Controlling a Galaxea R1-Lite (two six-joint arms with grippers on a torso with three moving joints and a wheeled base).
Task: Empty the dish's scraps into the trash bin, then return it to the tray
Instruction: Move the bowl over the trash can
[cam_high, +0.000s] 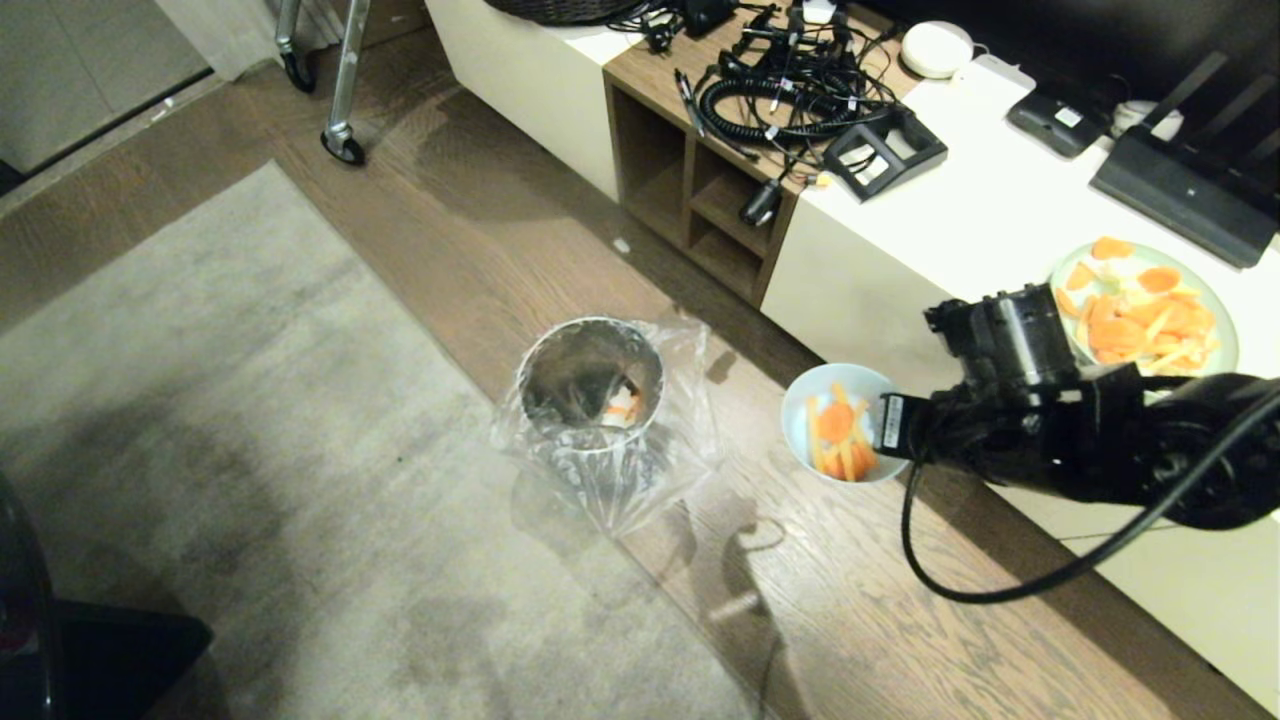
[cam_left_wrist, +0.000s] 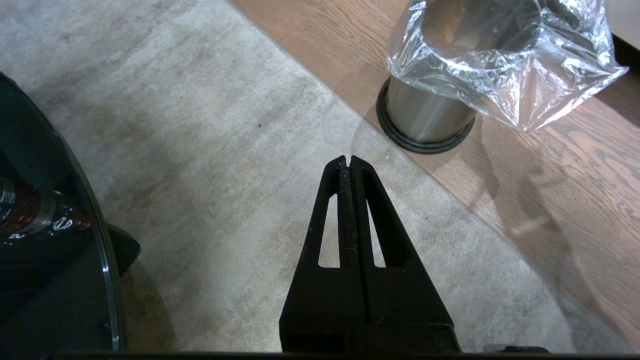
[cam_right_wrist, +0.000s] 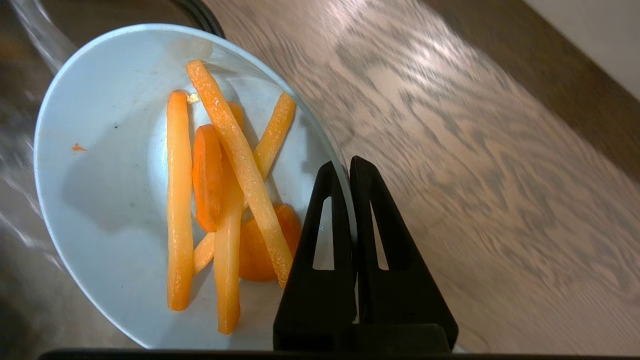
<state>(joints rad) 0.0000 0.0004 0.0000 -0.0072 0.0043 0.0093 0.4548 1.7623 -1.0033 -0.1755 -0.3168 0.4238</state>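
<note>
Dish: we see a small round white bowl (cam_right_wrist: 100, 200) holding orange strip scraps (cam_right_wrist: 225, 200).
Right gripper (cam_right_wrist: 350, 167): we see it clamped on the bowl's rim.
Left gripper (cam_left_wrist: 348, 162): fingers together, empty.
Bin: brushed-steel cylinder (cam_high: 590, 385), apart from the bowl.
Writing: we read none.

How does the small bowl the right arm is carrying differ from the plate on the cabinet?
The dish is a small, deep white bowl; the green plate is larger, flat and pale green. The dish is held in the air over the wooden floor by the right hand, pinched at its rim; the plate rests on the white cabinet. The dish holds a few scraps; the plate carries a bigger heap. Both hold orange pieces.
</note>
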